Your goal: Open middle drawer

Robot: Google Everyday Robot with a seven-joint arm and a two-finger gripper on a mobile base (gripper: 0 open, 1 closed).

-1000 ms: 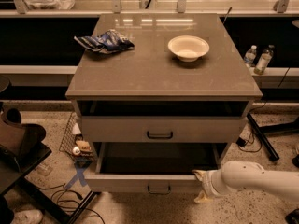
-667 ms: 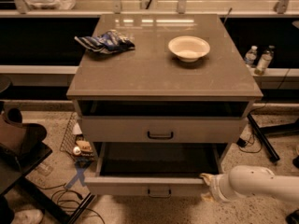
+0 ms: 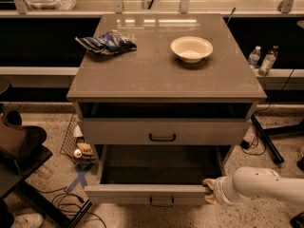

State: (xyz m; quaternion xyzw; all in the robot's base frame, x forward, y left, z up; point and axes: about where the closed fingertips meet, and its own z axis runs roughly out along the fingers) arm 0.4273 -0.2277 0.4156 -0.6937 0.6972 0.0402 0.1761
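The middle drawer (image 3: 147, 193) is pulled out towards me below the taller-fronted drawer (image 3: 164, 131). Its grey-beige front carries a small black bar handle (image 3: 162, 202), and its dark grey inside (image 3: 159, 167) shows and looks empty. My gripper (image 3: 209, 192), on a white arm coming in from the right, is at the right end of the middle drawer's front, touching it.
On the cabinet's top (image 3: 156, 70) lie a white bowl (image 3: 191, 48) and a blue snack bag (image 3: 107, 42). A dark slot (image 3: 164, 110) gapes under the top. A wire basket (image 3: 78, 144) and cables lie on the floor at left; two bottles (image 3: 262, 60) stand at right.
The middle drawer has come out a little further towards me. My gripper and arm have moved with its right end, slightly right and down in the picture.
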